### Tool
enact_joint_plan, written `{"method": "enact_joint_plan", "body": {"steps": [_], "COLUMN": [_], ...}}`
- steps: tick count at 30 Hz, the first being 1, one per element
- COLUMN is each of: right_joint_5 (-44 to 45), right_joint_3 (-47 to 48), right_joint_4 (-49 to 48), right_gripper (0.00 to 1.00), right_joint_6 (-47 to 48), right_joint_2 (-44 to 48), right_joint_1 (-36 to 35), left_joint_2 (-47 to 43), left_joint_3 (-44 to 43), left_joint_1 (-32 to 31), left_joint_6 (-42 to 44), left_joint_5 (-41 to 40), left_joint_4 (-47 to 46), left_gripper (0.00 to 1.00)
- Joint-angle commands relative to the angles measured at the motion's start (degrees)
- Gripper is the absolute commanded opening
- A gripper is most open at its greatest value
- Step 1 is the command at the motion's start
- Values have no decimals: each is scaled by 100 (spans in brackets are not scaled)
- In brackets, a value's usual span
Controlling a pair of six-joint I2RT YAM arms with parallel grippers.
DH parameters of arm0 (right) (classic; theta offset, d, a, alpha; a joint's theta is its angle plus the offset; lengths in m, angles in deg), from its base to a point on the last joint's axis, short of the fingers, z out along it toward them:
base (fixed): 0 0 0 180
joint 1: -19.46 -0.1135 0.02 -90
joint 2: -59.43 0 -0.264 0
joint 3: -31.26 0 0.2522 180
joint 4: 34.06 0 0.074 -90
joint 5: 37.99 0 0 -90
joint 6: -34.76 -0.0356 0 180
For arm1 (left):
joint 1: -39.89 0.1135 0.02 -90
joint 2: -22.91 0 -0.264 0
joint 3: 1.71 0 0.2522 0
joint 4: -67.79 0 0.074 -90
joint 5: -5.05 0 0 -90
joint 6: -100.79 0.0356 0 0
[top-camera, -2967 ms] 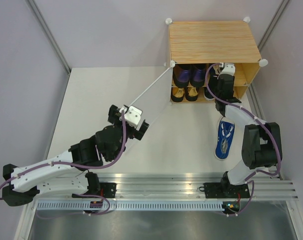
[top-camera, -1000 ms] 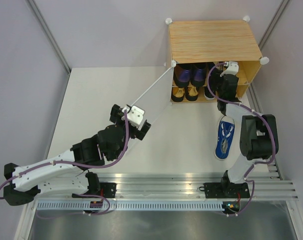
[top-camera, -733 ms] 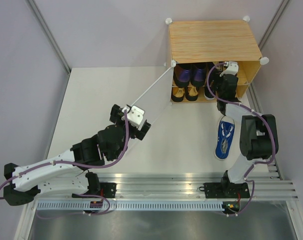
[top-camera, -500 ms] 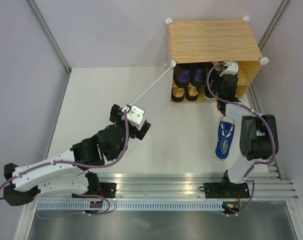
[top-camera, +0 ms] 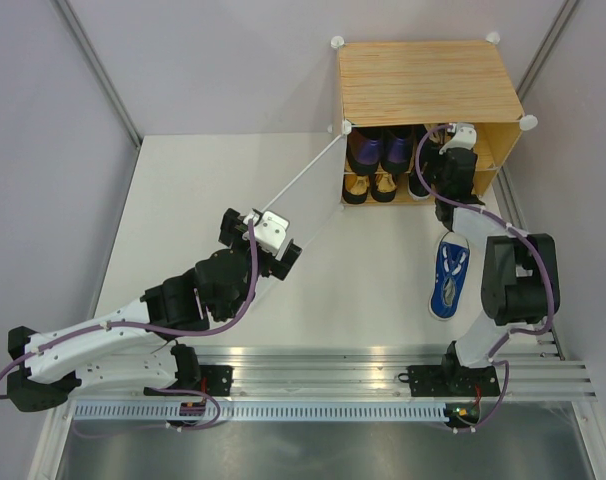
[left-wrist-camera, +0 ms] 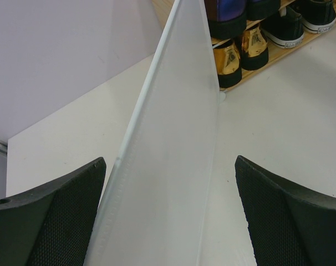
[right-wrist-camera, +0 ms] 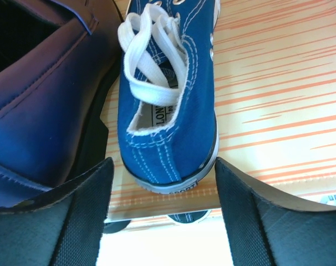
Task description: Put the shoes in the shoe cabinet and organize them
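The wood-grain shoe cabinet (top-camera: pixel 428 80) stands at the back right, its white door panel (top-camera: pixel 305 178) swung open. Purple dress shoes (top-camera: pixel 383 150) sit on the upper shelf, gold shoes (top-camera: pixel 371 187) below. My right gripper (top-camera: pixel 451 152) is open at the upper shelf, its jaws standing either side of the heel of a blue sneaker (right-wrist-camera: pixel 168 105) that rests on the shelf beside a purple shoe (right-wrist-camera: pixel 43 100). The second blue sneaker (top-camera: pixel 447 275) lies on the table. My left gripper (top-camera: pixel 268 242) is open, its jaws astride the door panel's edge (left-wrist-camera: pixel 168 166). Black shoes (left-wrist-camera: pixel 293 25) show on the lower shelf.
Grey walls enclose the white table (top-camera: pixel 213 200) on three sides. A metal rail (top-camera: pixel 333 375) runs along the near edge by the arm bases. The door panel slants across the table from the cabinet's left corner toward my left arm.
My right gripper has pushed a little deeper into the upper shelf since three seconds ago. The left arm and the door panel have not moved.
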Motion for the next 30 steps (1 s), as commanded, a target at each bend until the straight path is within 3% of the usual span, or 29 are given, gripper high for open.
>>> {"method": "enact_joint_plan", "body": {"steps": [1,7,19,26,30], "right_joint_5": [-519,16,684,1563,1634], "right_joint_3": [171,40,-935,-769,-988], "right_joint_4": [42,385,1676,4292,5034], "right_gripper": [81,89,90,90,96], "right_joint_6": [286,154,-477,-1400,-1727], "right_joint_2": [265,827,2618,3253,3648], "right_joint_1": [-132,-141,-114,-97,-97], "left_joint_2": [-7,-16,-42,-130,-130], "left_joint_3": [-149,-149,-140,-105,-114], "left_joint_1": [52,52,61,61,61], "left_joint_6": [140,122,131,113,105], "left_joint_5": [-13,-30,-83,-162,-118], "left_joint_4": [18,9,9,-97,-106], "left_gripper": [100,100,100,100,100]}}
